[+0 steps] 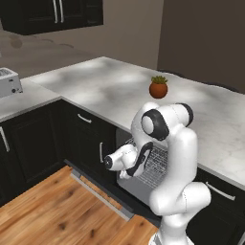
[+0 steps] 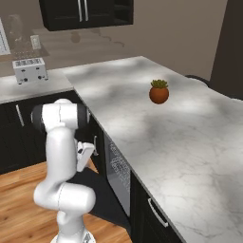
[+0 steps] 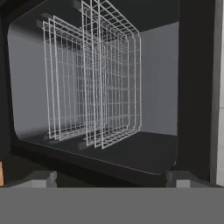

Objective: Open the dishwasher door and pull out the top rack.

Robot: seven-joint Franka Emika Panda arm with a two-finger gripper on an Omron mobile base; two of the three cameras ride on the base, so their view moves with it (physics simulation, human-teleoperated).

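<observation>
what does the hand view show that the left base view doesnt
Hand view alone: the dark dishwasher cavity seen from the front, with two thin grey-white wire racks standing inside it, and the open end effector facing them with nothing between its tips.

Left base view alone: the white marble counter, the small round terracotta pot with a green plant, the silver toaster, the wooden floor and the lowered black dishwasher door.

Both: wire rack grid in the opened dishwasher.
</observation>
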